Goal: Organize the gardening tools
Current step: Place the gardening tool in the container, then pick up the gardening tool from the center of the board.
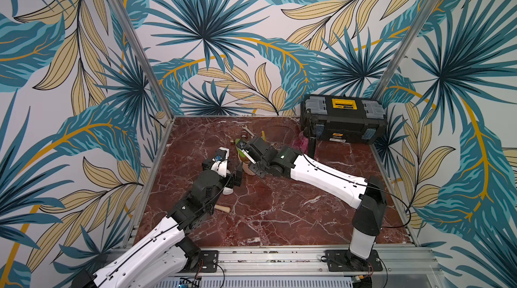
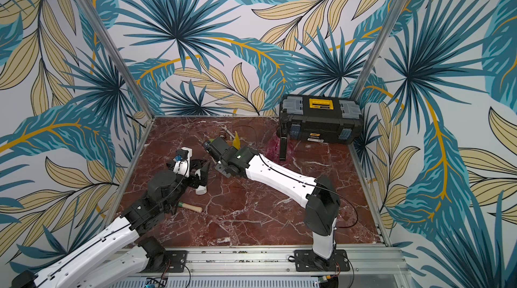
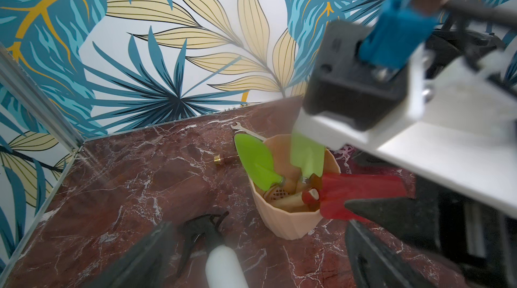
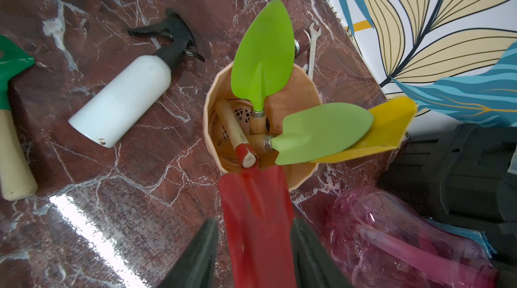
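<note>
A peach pot (image 4: 302,171) stands mid-table, in the left wrist view too (image 3: 288,222). It holds two lime-green trowels (image 4: 263,54) (image 4: 321,132), a yellow scoop (image 4: 389,127) and the red shovel (image 4: 257,216), handle down. My right gripper (image 4: 256,244) hangs open above the pot. The red blade stands between its fingers, with a gap on one side. The dark green rake (image 4: 11,60) lies on the table apart from the pot, and its wooden handle (image 1: 223,208) shows beside my left arm. My left gripper (image 3: 257,244) is wide open over a spray bottle (image 3: 223,267) and holds nothing.
The white spray bottle (image 4: 120,99) lies beside the pot. A silver wrench (image 4: 312,46) and a brass fitting (image 3: 221,158) lie behind the pot. A clear pink vessel (image 4: 405,239) lies near it, next to a black toolbox (image 1: 344,121) at the back right corner.
</note>
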Tool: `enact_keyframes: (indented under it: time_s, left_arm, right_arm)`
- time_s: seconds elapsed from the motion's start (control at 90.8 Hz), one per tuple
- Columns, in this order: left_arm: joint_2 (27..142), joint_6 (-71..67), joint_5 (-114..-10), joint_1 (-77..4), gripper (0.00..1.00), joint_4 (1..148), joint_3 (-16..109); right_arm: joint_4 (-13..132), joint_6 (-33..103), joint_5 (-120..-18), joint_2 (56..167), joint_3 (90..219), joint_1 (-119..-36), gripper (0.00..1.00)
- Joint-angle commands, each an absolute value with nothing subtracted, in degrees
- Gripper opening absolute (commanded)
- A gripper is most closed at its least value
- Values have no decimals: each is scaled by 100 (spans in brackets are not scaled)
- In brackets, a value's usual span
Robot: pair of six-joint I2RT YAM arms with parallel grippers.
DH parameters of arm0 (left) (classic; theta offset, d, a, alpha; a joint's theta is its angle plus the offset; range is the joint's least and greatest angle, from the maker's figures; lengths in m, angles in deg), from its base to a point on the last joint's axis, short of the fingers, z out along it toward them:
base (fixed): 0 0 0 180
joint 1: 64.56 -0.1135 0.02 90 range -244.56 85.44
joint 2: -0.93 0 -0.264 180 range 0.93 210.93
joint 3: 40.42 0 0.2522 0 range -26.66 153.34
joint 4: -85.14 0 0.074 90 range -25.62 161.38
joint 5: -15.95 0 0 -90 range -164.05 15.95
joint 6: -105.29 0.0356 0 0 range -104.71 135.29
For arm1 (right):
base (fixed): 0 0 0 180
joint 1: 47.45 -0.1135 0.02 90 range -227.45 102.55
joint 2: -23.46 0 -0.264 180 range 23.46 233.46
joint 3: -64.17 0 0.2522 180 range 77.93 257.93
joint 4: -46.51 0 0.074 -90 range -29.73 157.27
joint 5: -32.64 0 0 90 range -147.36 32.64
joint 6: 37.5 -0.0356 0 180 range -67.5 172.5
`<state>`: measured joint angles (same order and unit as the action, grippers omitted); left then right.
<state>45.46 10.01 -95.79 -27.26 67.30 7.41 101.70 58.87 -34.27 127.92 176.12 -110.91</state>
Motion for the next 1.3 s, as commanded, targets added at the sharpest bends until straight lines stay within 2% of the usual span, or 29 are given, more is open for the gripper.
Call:
enact_keyframes:
  time_s: [0.0, 0.22, 0.396, 0.551, 0.837, 0.98, 1.288]
  left_arm:
    - [4448, 1067, -9727, -2712, 100, 6437, 988]
    - [4554, 779, -9850, -2712, 100, 5906, 1273]
    - [4683, 199, -10259, -2712, 100, 4881, 1715]
    - [4733, -441, -10630, -2712, 100, 4016, 2064]
    - [4733, -2011, -11068, -2712, 100, 2214, 2406]
    - [4691, -2298, -11108, -2712, 100, 1891, 2287]
    - [4486, -2322, -10930, -2913, 100, 2061, 1714]
  right_arm:
    - [9950, 5606, -3725, 12327, 17371, -11108, 54]
    - [9776, 5111, -3955, 11917, 16989, -11087, 61]
    - [9478, 4354, -4357, 11516, 16476, -11043, 63]
    - [9141, 3912, -5150, 11248, 15962, -11013, 65]
    - [8382, 3944, -6566, 10899, 15022, -11017, 67]
    - [8303, 4066, -7125, 11097, 14919, -11020, 65]
    - [8009, 4485, -7232, 11431, 14624, -11058, 62]
